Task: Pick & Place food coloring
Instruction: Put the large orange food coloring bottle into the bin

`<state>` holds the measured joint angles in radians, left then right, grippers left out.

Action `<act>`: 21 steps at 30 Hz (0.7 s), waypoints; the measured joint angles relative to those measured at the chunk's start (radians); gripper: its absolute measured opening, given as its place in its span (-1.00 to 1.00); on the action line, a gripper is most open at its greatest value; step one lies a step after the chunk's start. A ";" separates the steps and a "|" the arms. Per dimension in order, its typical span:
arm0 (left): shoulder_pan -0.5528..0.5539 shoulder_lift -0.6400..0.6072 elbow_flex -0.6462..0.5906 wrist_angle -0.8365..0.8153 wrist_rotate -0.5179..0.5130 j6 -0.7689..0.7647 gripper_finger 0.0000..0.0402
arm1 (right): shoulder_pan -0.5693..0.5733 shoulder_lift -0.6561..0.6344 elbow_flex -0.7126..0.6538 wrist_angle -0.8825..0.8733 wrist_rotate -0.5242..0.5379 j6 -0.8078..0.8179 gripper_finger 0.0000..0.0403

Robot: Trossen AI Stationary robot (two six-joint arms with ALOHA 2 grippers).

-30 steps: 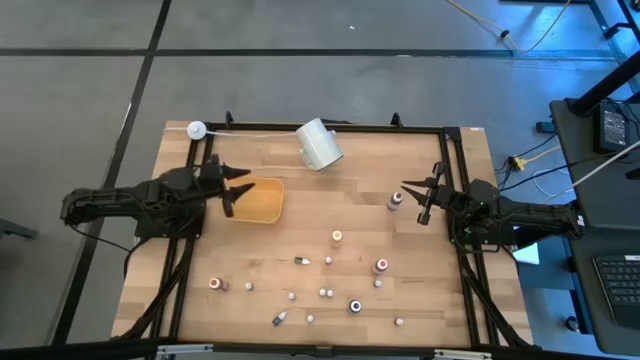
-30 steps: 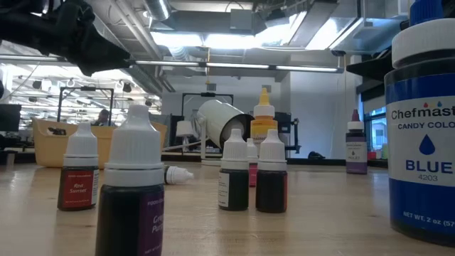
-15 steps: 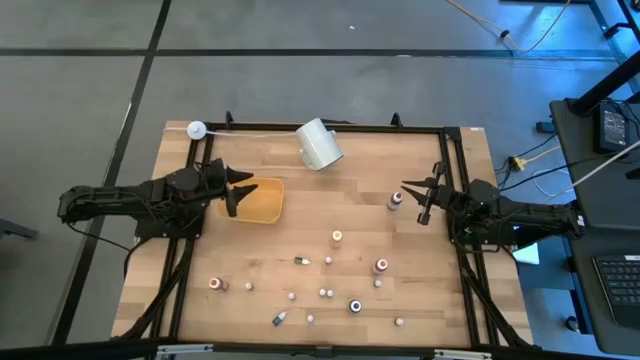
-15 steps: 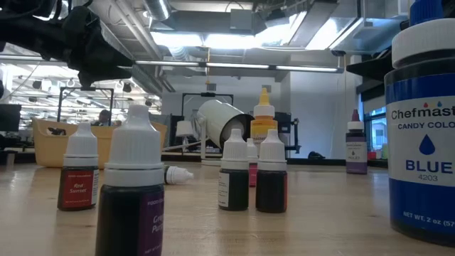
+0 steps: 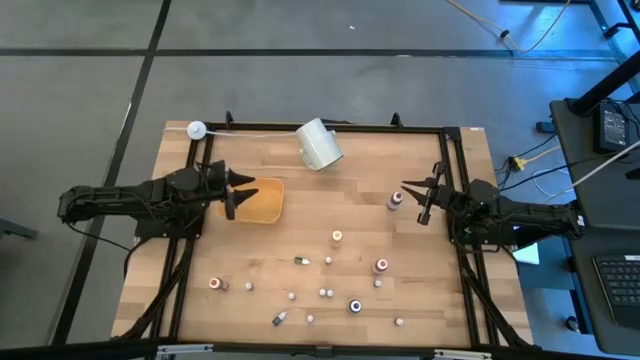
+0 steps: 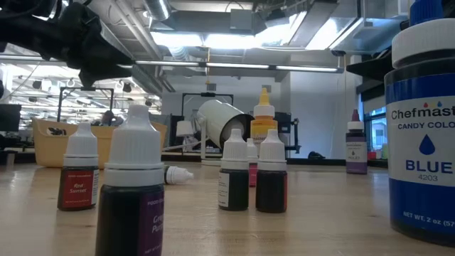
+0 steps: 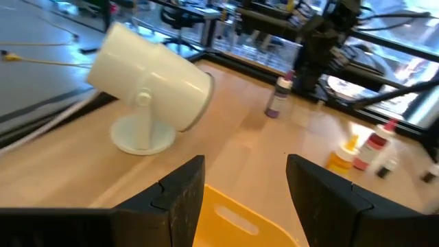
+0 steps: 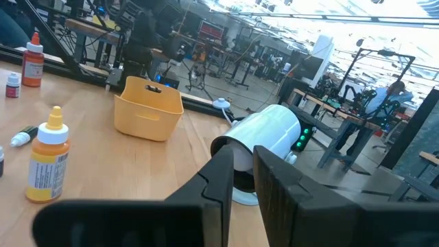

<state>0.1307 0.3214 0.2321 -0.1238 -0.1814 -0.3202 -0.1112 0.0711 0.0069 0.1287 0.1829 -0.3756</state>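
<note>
Several tiny food coloring bottles stand or lie scattered on the wooden table: an orange-capped one (image 5: 337, 237), a red one (image 5: 381, 266), a blue one (image 5: 355, 306), and a purple one (image 5: 396, 200) just left of my right gripper (image 5: 418, 200). The low view shows some of them close up, among them a white-capped bottle (image 6: 135, 192). My left gripper (image 5: 235, 192) hovers open over the left edge of the yellow tray (image 5: 265, 202), with nothing between its fingers. My right gripper (image 8: 243, 171) is empty, with only a narrow gap between its fingers.
A big white cylindrical lamp (image 5: 319, 145) sits tilted on a small stand near the table's far edge, also in the left wrist view as the lamp (image 7: 151, 75). A black frame (image 5: 330, 128) borders the table. Bare wood lies between the tray and the bottles.
My left gripper has sunk a little and edged toward the tray; its fingers stay open. The right arm and the bottles have kept still.
</note>
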 joint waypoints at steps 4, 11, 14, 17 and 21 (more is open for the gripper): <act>0.000 0.000 0.000 0.000 0.044 0.000 0.00 | 0.000 0.000 0.000 0.000 0.000 0.000 -0.69; 0.000 0.000 0.000 0.000 0.049 -0.001 0.00 | 0.000 0.000 0.000 0.000 0.000 0.000 -0.69; 0.000 0.000 0.000 0.004 0.048 0.008 0.00 | 0.000 0.000 0.000 0.000 0.000 0.000 -0.69; 0.000 0.006 0.040 0.006 0.064 0.054 0.00 | 0.000 0.000 0.000 0.000 0.000 0.000 -0.69; -0.012 0.060 0.134 -0.017 0.080 0.104 -0.02 | 0.000 0.000 0.000 0.000 0.000 0.000 -0.69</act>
<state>0.1191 0.3819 0.3659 -0.1409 -0.1017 -0.2161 -0.1112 0.0711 0.0071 0.1290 0.1833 -0.3756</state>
